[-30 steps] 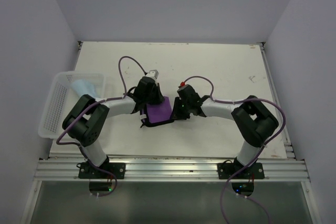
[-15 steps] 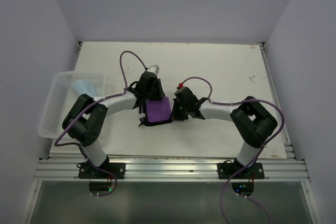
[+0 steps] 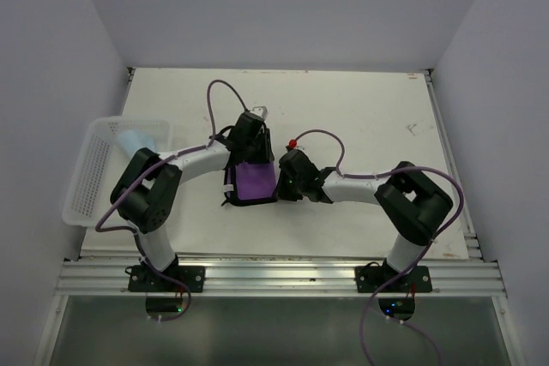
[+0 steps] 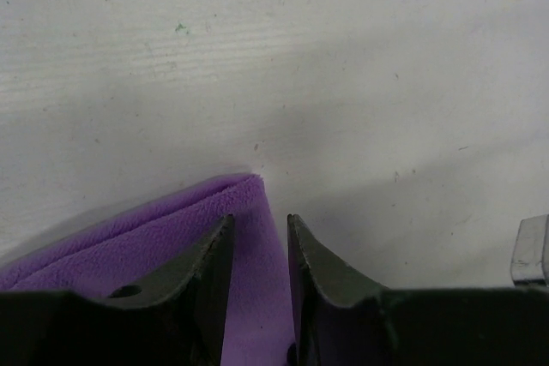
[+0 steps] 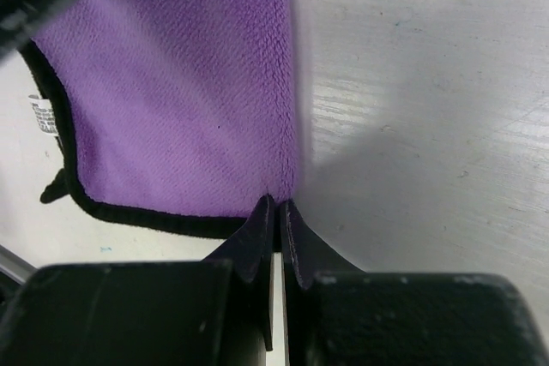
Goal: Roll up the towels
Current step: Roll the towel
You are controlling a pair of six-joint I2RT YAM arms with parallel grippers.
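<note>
While you looked down from above, the purple towel (image 3: 255, 184) lay in the middle of the table (image 3: 369, 109), purple side up and not rolled yet. The blue towel (image 3: 135, 140) sat in the white basket (image 3: 81, 182) at the left edge.

Your left claw (image 4: 259, 222) was at the far edge of the purple towel. Its jaws were a little apart and the cloth showed in the gap, so it held nothing. Your right claw (image 5: 276, 205) was squeezed shut right at a corner on the towel's right side. You could not tell if any cloth was caught in it.

Some things could have gone wrong from there. If the right claw pulled with no cloth in it, the towel would not have moved and no roll would have started. If it did have the corner and moved alone, the towel could have slid or bunched up crooked, because the left claw was loose. The side with the small white tag (image 5: 41, 115) could have flopped out too. The blue towel looked rolled already, so only the purple one was left to roll.
</note>
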